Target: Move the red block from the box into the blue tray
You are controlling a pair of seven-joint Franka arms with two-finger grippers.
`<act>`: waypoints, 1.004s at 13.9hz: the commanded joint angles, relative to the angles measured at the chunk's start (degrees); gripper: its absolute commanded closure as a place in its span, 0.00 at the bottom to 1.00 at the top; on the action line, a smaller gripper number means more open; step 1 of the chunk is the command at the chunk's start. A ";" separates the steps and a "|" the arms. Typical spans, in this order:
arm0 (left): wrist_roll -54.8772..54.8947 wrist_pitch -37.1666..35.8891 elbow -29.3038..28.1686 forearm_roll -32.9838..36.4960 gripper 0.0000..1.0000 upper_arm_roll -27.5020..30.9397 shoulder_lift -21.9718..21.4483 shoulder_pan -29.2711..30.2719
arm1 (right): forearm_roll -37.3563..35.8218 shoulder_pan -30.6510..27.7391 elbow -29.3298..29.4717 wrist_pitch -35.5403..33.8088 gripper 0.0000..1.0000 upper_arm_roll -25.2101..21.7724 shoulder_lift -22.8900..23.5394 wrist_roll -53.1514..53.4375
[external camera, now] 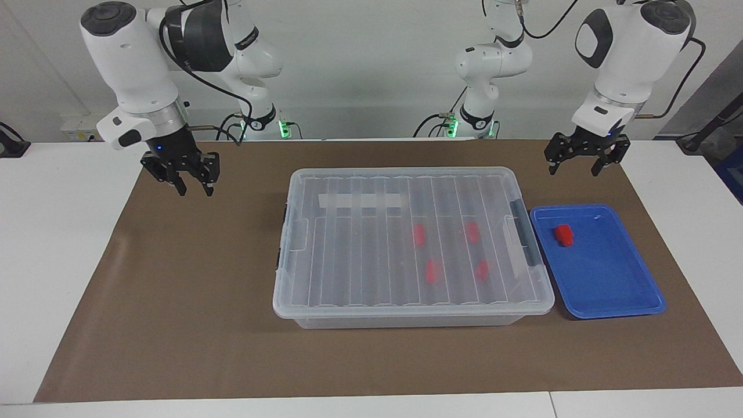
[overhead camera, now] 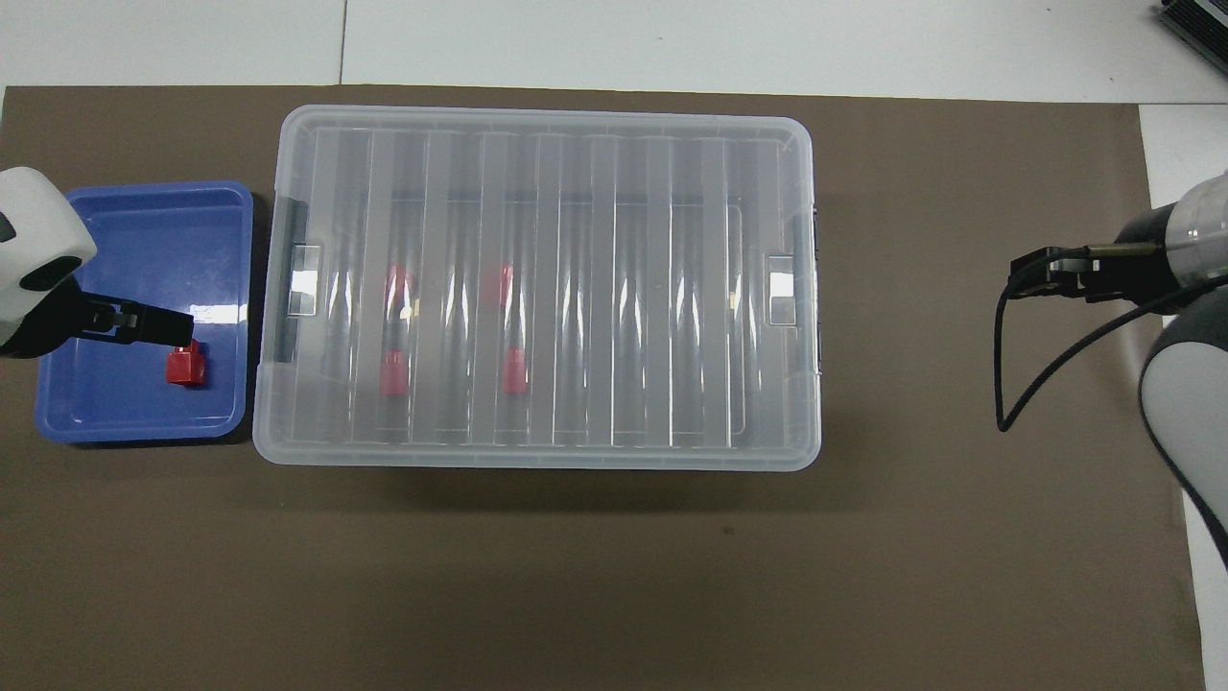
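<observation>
One red block [external camera: 563,234] [overhead camera: 184,366] lies in the blue tray [external camera: 603,273] [overhead camera: 144,230], in the part nearer the robots. The box [external camera: 360,255] [overhead camera: 576,288] stands beside the tray with its clear ribbed lid on. Several more red blocks [external camera: 432,270] [overhead camera: 393,372] show through the lid at the tray's end of the box. My left gripper [external camera: 574,169] [overhead camera: 182,326] is open and empty, raised over the tray. My right gripper [external camera: 195,188] [overhead camera: 1019,278] is open and empty, raised over the mat at the right arm's end of the table.
A brown mat [external camera: 191,302] [overhead camera: 614,576] covers the white table under the box and tray. Black latches [external camera: 524,232] sit on the box's ends. A whitish strip of glare lies on the lid. A black cable [overhead camera: 1036,384] hangs from the right arm.
</observation>
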 commanded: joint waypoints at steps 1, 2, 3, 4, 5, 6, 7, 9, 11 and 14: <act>0.17 1.12 0.55 -0.81 0.00 1.66 0.29 -1.57 | 0.51 -0.57 3.19 -4.11 0.27 0.70 0.26 0.60; 0.17 1.92 0.20 -0.81 0.00 1.75 0.29 -1.74 | -0.02 -0.48 4.25 -4.91 0.27 0.70 0.70 0.60; 0.17 2.01 0.28 -0.90 0.00 2.27 0.37 -2.88 | -0.28 -0.22 5.39 -5.96 0.26 0.70 0.97 0.51; 0.17 2.01 0.29 -0.90 0.00 4.71 1.07 -4.63 | -0.37 -0.13 6.36 -7.19 0.26 0.79 1.23 0.51; 0.17 1.84 0.81 -0.90 0.00 7.44 2.73 -6.74 | -0.37 -0.04 6.63 -7.81 0.22 0.79 1.24 0.51; 0.17 1.84 0.99 -0.90 0.00 8.42 3.27 -7.97 | -0.11 -0.04 6.37 -7.82 0.00 0.79 1.32 0.51; 0.17 1.92 1.08 -0.90 0.00 8.52 3.62 -8.33 | -0.02 -0.13 5.50 -8.08 0.00 0.79 0.80 0.51; 0.08 1.14 2.82 -0.90 0.00 8.52 5.37 -9.39 | 0.07 -0.22 4.35 -8.43 0.00 0.79 0.27 0.51; 0.08 0.78 3.27 -0.90 0.00 8.43 5.04 -9.48 | 0.07 0.04 4.26 -8.26 0.00 0.79 0.27 0.68; 0.17 1.22 3.27 -0.90 0.00 8.43 4.42 -9.31 | 0.07 0.13 4.26 -8.43 0.00 0.79 0.27 0.77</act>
